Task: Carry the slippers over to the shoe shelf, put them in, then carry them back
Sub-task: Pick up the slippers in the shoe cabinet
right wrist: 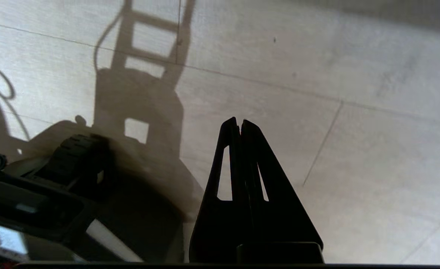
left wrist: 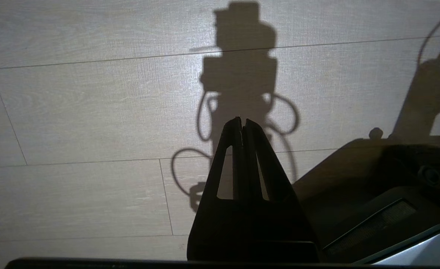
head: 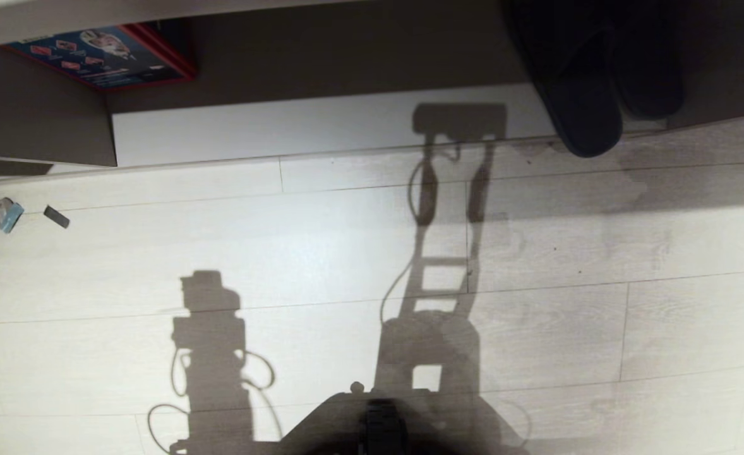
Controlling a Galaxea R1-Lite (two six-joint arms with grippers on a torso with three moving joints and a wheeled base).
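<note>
Looking down from our head camera, we see the pale wood-plank floor [head: 321, 253] filling most of the view, crossed by our own shadows. Along the far edge runs the shoe shelf [head: 347, 57], taupe with a pale base board [head: 321, 129] meeting the floor. A red-edged box with a blue printed face [head: 103, 57] sits in its left part. The slippers [head: 590, 82], dark and side by side, lie at the shelf's right end, the nearer toe reaching past the base board's edge over the floor. Our wheeled base [head: 381, 423] shows at the near edge. Our left gripper [left wrist: 243, 121] hangs above bare floor beside the base, fingers pressed together and empty. Our right gripper [right wrist: 239, 121] likewise points at the floor, fingers together, holding nothing. Two small scraps [head: 6, 213] lie on the floor far left.
</note>
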